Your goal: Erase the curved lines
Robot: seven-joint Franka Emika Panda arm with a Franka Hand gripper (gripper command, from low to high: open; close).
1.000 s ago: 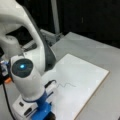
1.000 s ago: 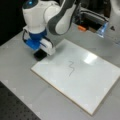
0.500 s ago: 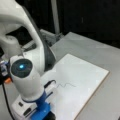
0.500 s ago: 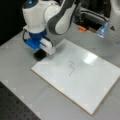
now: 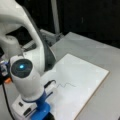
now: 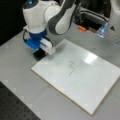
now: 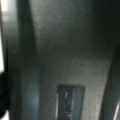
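Observation:
The curve lines (image 6: pixel 71 68) are one short dark wavy squiggle near the middle of the white board (image 6: pixel 100 80), which lies flat on the grey table. In a front view the squiggle (image 5: pixel 65 85) sits just right of the arm's wrist, on the same board (image 5: pixel 85 67). My gripper (image 6: pixel 40 53) hangs low beside the board's left corner, under the white and blue hand. A dark block shows beneath it, and the hand hides its fingers. The wrist view is dark and shows only a grey surface with a dark rectangle (image 7: pixel 70 102).
An orange object (image 6: pixel 81 28) and a blue-tinted clear item (image 6: pixel 102 28) lie behind the board at a front view's top right. A black perforated mat (image 6: pixel 12 107) borders the table at bottom left. A grey upright post (image 5: pixel 55 17) stands behind the table.

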